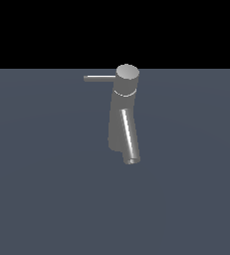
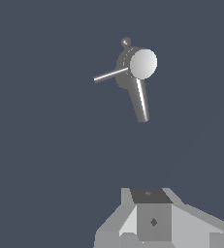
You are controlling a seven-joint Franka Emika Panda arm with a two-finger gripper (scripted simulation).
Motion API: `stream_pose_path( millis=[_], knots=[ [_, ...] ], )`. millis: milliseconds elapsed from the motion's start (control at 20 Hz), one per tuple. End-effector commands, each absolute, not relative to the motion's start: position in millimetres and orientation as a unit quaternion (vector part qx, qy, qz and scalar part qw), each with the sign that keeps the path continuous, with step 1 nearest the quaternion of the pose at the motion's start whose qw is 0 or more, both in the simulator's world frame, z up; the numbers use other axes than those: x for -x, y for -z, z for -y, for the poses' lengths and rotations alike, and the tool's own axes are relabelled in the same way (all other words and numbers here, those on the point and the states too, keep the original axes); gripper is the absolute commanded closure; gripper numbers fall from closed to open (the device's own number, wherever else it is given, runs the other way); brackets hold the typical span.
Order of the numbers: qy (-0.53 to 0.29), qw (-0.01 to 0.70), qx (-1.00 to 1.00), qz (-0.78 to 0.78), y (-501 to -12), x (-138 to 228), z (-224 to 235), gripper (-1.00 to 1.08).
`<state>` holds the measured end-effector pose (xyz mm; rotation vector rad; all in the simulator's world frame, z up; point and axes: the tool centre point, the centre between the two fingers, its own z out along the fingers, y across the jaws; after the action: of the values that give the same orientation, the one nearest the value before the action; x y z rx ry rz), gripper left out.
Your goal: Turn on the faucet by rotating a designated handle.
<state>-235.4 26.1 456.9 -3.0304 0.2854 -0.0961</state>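
The grey metallic faucet stands upright on the dark floor in the exterior view. It has a round cap and a slanted spout tube. The handle, a thin straight rod, sticks out from the cap toward the exterior view's left. The wrist view looks down on the faucet, with the handle and the spout pointing away from the cap. Only part of my gripper shows at that picture's edge, well apart from the faucet. Its fingers are not distinguishable. The arm does not show in the exterior view.
A flat dark blue-grey floor surrounds the faucet, under a black background. A small grey knob shows just beyond the cap in the wrist view.
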Motion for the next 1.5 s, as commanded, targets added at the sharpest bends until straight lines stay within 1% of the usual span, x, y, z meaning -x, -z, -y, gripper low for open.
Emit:
stream_pose_path(
  millis=[0, 700, 1450],
  knots=[
    [0.04, 0.058, 0.99, -0.125, -446, 229, -31, 1.08],
    [0.091, 0.113, 0.944, -0.298, -390, 183, -56, 1.08],
    [0.137, 0.162, 0.866, -0.452, -344, 125, -69, 1.08]
  ],
)
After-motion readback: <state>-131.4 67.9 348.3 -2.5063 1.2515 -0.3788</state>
